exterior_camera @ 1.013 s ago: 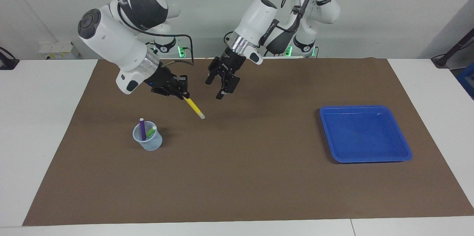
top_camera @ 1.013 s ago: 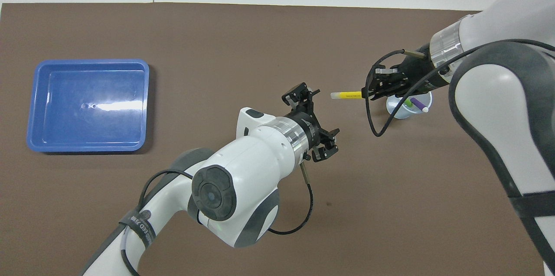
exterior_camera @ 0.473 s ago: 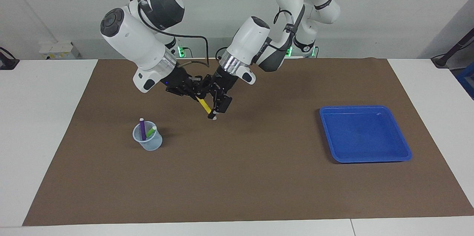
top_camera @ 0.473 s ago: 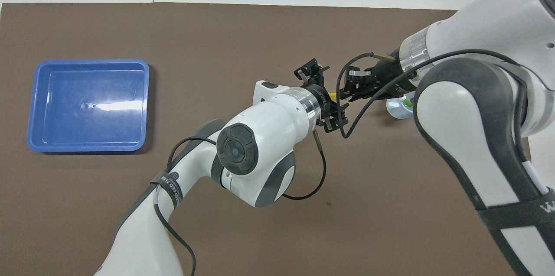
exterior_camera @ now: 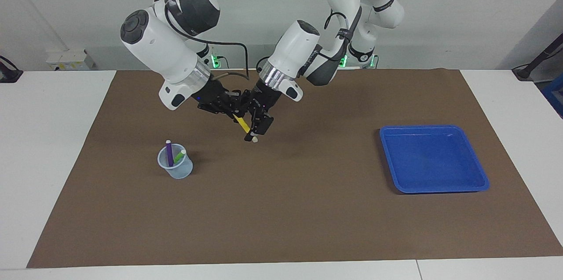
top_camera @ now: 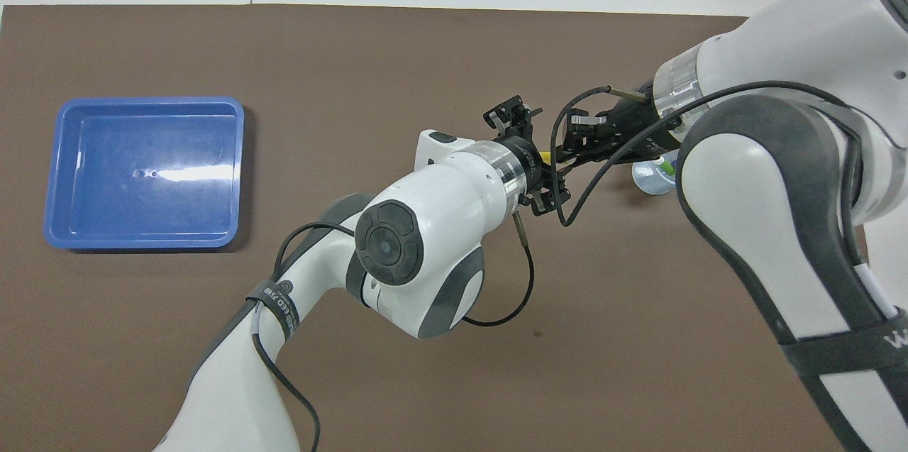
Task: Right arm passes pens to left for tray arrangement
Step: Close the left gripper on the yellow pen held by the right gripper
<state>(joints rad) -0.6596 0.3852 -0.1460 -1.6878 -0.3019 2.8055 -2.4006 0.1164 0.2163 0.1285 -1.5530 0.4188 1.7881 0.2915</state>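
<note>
My right gripper (exterior_camera: 231, 110) is shut on the upper end of the yellow pen (exterior_camera: 243, 125) and holds it slanting down above the mat. My left gripper (exterior_camera: 255, 128) is at the pen's lower, whitish-tipped end, open, with one finger on each side of it. In the overhead view the yellow pen (top_camera: 545, 156) shows as a short piece between the left gripper (top_camera: 530, 156) and the right gripper (top_camera: 567, 154). The purple pen (exterior_camera: 169, 153) and the green pen (exterior_camera: 179, 155) stand in a small translucent cup (exterior_camera: 176, 168). The blue tray (exterior_camera: 433, 159) lies empty toward the left arm's end of the table.
A brown mat (exterior_camera: 281, 218) covers the table's middle. In the overhead view the right arm hides part of the cup (top_camera: 649, 179). The tray (top_camera: 142, 172) shows in full there. A black cable hangs from each wrist.
The right gripper has carried the yellow pen a little way toward the table's middle. The left gripper has moved to it and now sits around the pen's lower end.
</note>
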